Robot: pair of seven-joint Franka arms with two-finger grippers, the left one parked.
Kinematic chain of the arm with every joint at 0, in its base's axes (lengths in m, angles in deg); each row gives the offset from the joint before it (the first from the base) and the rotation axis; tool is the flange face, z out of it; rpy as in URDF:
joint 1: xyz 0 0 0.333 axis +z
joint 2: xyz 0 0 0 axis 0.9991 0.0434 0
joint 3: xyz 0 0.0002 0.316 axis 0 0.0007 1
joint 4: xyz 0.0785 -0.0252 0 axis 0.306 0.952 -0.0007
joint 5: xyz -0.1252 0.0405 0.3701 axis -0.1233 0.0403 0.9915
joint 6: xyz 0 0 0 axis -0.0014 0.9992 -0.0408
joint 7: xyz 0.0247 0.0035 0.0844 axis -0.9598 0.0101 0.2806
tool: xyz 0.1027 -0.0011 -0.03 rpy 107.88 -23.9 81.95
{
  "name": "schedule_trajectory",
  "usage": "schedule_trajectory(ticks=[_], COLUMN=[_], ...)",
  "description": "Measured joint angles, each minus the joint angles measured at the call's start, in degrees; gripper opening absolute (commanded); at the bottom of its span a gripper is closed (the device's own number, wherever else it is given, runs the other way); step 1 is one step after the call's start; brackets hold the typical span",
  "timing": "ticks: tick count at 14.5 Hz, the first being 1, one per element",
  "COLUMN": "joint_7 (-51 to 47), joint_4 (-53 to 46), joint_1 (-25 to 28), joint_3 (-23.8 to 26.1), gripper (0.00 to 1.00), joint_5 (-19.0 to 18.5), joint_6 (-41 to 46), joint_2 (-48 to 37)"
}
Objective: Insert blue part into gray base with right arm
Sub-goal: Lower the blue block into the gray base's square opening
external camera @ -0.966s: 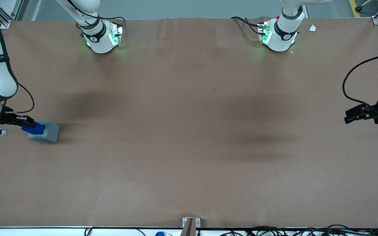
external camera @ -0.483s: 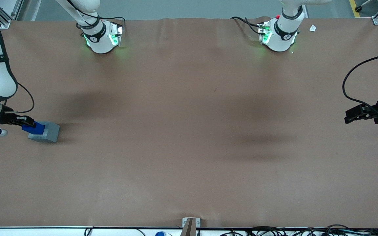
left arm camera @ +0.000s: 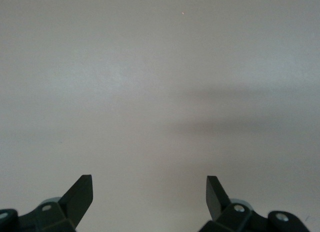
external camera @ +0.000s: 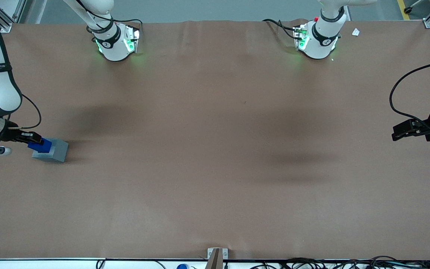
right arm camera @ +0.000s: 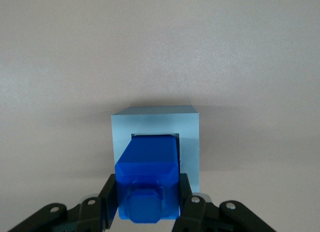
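Pincer (right arm camera: 148, 208) pinching the blue part (right arm camera: 148, 179), we hold it in the gray base (external camera: 50, 150) at the front view's left edge; any tilt could jam it against the recess rim.

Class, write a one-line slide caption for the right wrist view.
Gripper holds the blue part in the gray base's square recess.

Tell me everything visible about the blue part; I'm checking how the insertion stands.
The blue part is a bright-blue, plastic-looking block with chamfered edges and a smaller raised stud on the end facing the wrist camera. The right arm's gripper is shut on it, black fingers pressing its two sides. It sits over the gray base, its far end in the square recess; depth cannot be told.
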State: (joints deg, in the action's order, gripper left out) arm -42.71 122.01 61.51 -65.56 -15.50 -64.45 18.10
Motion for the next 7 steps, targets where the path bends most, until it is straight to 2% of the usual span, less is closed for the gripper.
schedule_trajectory(ticks=[5, 7], joint_7=[0.01, 0.01], joint_4=[0.13, 0.13], joint_1=[0.0, 0.01], joint_3=[0.04, 0.05], gripper=[0.03, 0.19], joint_5=[0.1, 0.13], joint_6=[-0.92, -0.97], joint_2=[0.36, 0.41])
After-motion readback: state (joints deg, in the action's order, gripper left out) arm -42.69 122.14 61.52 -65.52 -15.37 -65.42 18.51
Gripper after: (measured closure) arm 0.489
